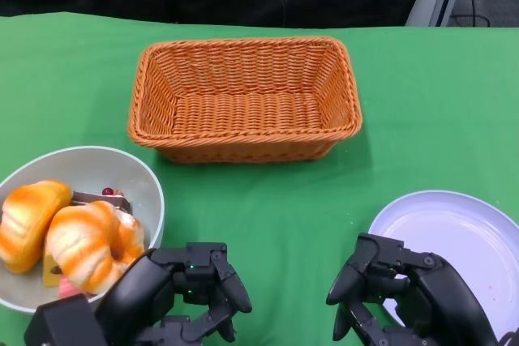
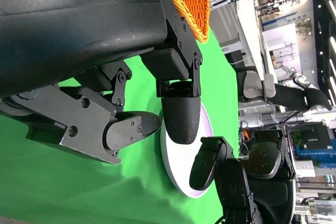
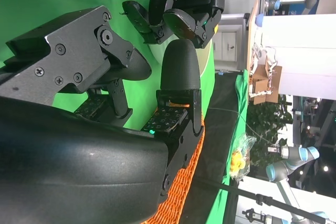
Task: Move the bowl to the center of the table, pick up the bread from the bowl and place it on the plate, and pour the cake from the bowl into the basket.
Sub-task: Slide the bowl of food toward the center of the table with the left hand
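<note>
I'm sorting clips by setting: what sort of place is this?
Probably a robotics lab: a green-covered table with staged props, another robot arm in the background, and stands and equipment around.

Head cam looks down and fwd over the green worktop [image 1: 422,103], basket [image 1: 243,99] mid-frame, both hands at the bottom edge. Each wrist cam sits right behind its own hand, turned sideways, v. close. Both also catch the opposite hand and basket [image 3: 181,182] weave, shared w/ head view.
</note>
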You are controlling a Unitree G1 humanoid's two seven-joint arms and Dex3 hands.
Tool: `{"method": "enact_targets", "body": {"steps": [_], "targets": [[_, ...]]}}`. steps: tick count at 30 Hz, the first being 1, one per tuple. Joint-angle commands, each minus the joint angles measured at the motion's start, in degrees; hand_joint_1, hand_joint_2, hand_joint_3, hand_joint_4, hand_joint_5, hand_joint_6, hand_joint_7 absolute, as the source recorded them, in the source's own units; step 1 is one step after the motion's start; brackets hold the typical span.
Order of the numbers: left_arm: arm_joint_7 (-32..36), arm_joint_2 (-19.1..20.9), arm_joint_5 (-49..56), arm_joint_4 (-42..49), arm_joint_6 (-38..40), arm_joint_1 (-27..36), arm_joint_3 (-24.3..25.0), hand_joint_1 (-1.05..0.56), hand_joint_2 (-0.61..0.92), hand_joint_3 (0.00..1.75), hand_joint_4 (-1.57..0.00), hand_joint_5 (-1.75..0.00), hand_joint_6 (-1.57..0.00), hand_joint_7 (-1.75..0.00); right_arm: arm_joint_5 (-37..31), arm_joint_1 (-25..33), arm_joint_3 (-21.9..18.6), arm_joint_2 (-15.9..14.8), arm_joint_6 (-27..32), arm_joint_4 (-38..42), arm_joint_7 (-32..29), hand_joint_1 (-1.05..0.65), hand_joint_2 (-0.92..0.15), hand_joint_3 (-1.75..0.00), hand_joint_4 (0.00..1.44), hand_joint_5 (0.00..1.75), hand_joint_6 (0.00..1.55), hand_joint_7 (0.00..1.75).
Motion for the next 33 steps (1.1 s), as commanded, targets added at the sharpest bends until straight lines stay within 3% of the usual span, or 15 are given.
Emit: {"method": "enact_targets", "body": {"steps": [1, 25, 33], "targets": [[0.5, 0.6, 0.4, 0.0, 0.0, 0.2, 0.1, -0.06, 0.76, 0.67, -0.92, -1.25, -0.83, -1.09, 0.4, -0.3, -0.6, -0.5, -0.2, 0.0, 0.1, -0.01, -0.58, -1.10, 0.86, 1.36, 0.77, 1.23], [0.4, 0.5, 0.4, -0.2, -0.1, 0.3, 0.0, -0.06, 0.76, 0.68, -0.91, -1.26, -0.82, -1.11, 0.0, -0.1, -0.5, -0.3, -0.6, 0.2, -0.2, -0.01, -0.59, -1.08, 0.86, 1.36, 0.77, 1.24], [0.1, 0.9, -3.5, -4.9, 1.0, 0.1, 1.8, -0.04, 0.77, 0.71, -0.87, -1.30, -0.80, -1.12, -0.5, -0.5, -0.1, 0.0, -0.3, 0.4, -0.6, 0.01, -0.59, -1.09, 0.87, 1.36, 0.77, 1.24]]}}
